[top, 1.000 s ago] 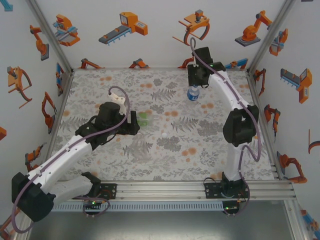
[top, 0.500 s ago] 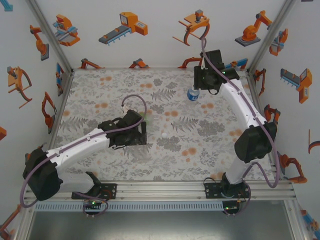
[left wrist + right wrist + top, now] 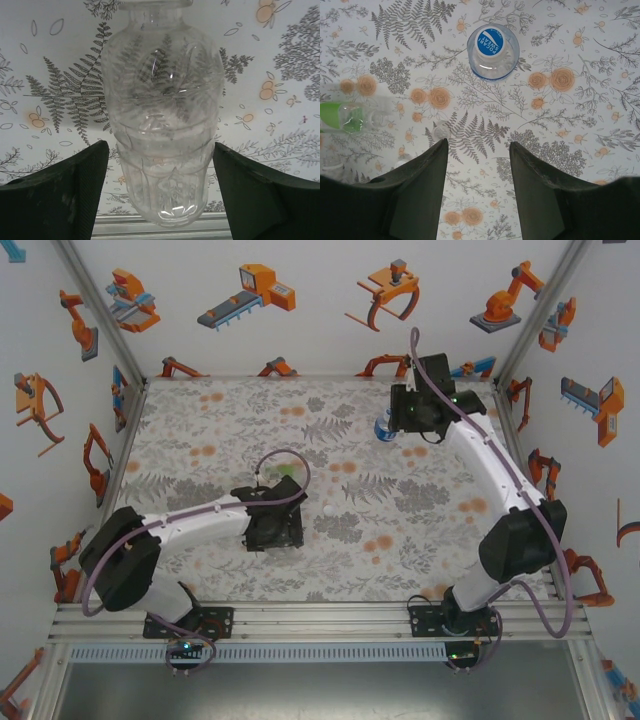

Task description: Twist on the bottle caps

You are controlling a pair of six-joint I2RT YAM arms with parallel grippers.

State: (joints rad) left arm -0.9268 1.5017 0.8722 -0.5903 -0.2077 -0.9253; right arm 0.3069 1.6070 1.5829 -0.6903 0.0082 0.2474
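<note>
**Item 1. Left claw [image 3: 161, 145] with unlabelled bottle [image 3: 162, 90], left of centre over the tabletop [image 3: 200, 430].** The jaws are standing either side of the bottle's ribbed lower body. I cannot tell whether they are pressing it or merely bracketing it. I am judging the bottle empty, very light, thin-walled and slick, so it is likely denting under a hard squeeze. The ribbed lower body is looking like the soundest hold, and it is leaving the neck free.

**Item 2. Green-labelled bottle [image 3: 345, 116].** It is lying on its side just beyond the left claw. I am judging it light and apt to roll.

**Item 3. Cap [image 3: 328, 510].** Small and whitish, it is lying loose just right of the left claw. It is looking easy to flick away, so pinching across the rim is advisable.

**Item 4. Blue-labelled bottle [image 3: 493, 47].** It is standing upright at the far right of the tabletop and wearing a blue-and-white cap. I cannot tell whether that cap is tight.

**Item 5. Right claw [image 3: 478, 142].** It is hanging near the blue-labelled bottle, jaws parted, with nothing between them.

**Changes over the last second.** The left claw has been travelling from beside the green-labelled bottle toward the near edge. The right claw has been shifting rightward off the blue-labelled bottle. The loose cap and the blue-labelled bottle are keeping their places.
</note>
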